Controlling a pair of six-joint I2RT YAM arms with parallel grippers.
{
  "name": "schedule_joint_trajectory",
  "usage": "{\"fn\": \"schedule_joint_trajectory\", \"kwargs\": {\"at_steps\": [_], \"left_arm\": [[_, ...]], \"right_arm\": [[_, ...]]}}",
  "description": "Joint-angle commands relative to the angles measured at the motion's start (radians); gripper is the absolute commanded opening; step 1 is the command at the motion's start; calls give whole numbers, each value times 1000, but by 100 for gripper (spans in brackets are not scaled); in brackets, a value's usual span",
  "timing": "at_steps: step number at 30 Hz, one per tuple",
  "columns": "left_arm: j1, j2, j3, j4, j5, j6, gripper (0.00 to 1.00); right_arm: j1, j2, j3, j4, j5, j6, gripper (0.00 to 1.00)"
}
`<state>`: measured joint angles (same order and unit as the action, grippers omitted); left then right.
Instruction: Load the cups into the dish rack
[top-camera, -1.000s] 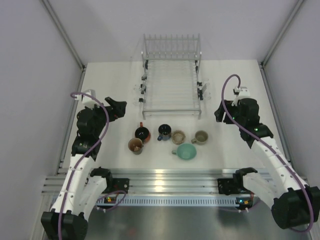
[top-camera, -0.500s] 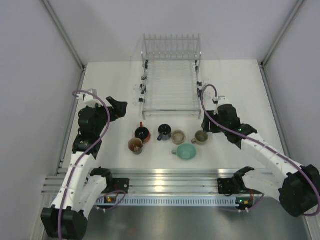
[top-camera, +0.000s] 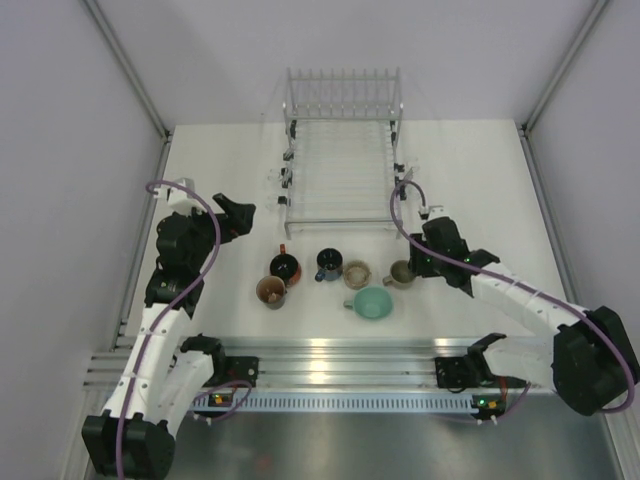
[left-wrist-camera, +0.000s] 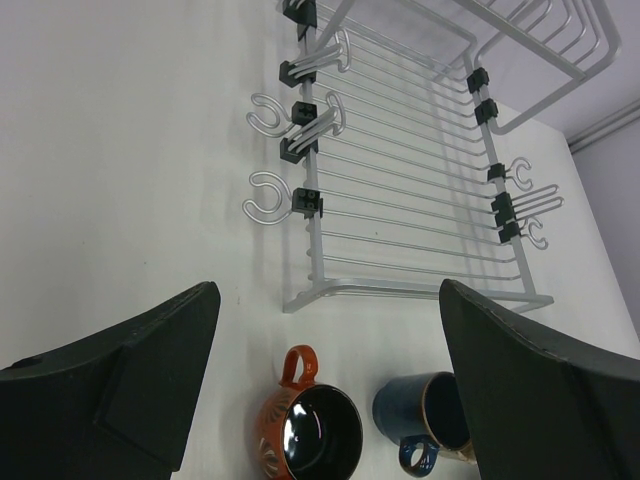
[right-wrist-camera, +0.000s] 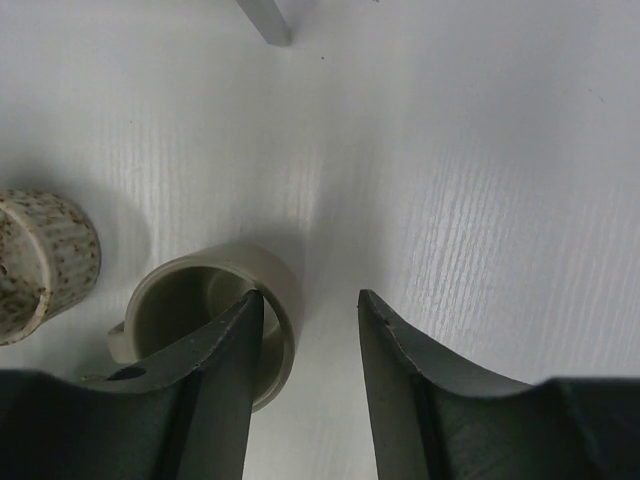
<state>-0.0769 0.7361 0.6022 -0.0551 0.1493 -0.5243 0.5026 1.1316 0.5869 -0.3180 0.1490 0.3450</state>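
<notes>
The wire dish rack (top-camera: 340, 170) lies at the table's far middle with nothing in it. Six mugs stand in front of it: an orange mug with a dark inside (top-camera: 284, 267), a brown one (top-camera: 271, 291), a dark blue one (top-camera: 329, 264), a speckled beige one (top-camera: 357, 273), a tan one (top-camera: 401, 273) and a mint-green one (top-camera: 374, 303). My right gripper (right-wrist-camera: 310, 310) is closing over the tan mug (right-wrist-camera: 280, 290), one finger inside its rim and one outside. My left gripper (left-wrist-camera: 325, 290) is open and empty, left of the mugs.
The left wrist view shows the rack (left-wrist-camera: 400, 200), the orange mug (left-wrist-camera: 310, 430) and the blue mug (left-wrist-camera: 425, 410). A rack corner (right-wrist-camera: 265, 20) and the speckled mug (right-wrist-camera: 40, 250) lie near my right gripper. Wire hooks (left-wrist-camera: 265, 195) stick out from the rack's sides.
My right arm has swung left and down from the table's right side onto the tan mug. The left arm and the mugs have not moved.
</notes>
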Motion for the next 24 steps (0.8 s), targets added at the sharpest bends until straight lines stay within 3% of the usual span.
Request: {"fn": "schedule_joint_trajectory", "kwargs": {"at_steps": [1,4,7,8,9,13,19,24], "left_arm": [[-3,-6,4,23,16,3,96],[-1,-7,4,21,18,1,96],[-3,-6,4,21,19,1,96],[-3,-7,4,23,18,3,96],[-3,-7,4,21,19,3,96],[-3,-7,2,21,16,4,95],[-3,-15,-8,64,51,-40,95],[-1,9,-53,305,252,-244,95]], "right_arm": [[19,33,8,26,-6,14,43],[22,57,14,25,-20,14,40],[25,76,19,20,-28,15,30],[27,82,21,19,-23,14,11],[28,82,24,11,-17,20,0],[34,53,56,-45,15,26,0],[37,-124,207,-188,54,20,0],[37,-260,306,-126,-80,6,0]]}}
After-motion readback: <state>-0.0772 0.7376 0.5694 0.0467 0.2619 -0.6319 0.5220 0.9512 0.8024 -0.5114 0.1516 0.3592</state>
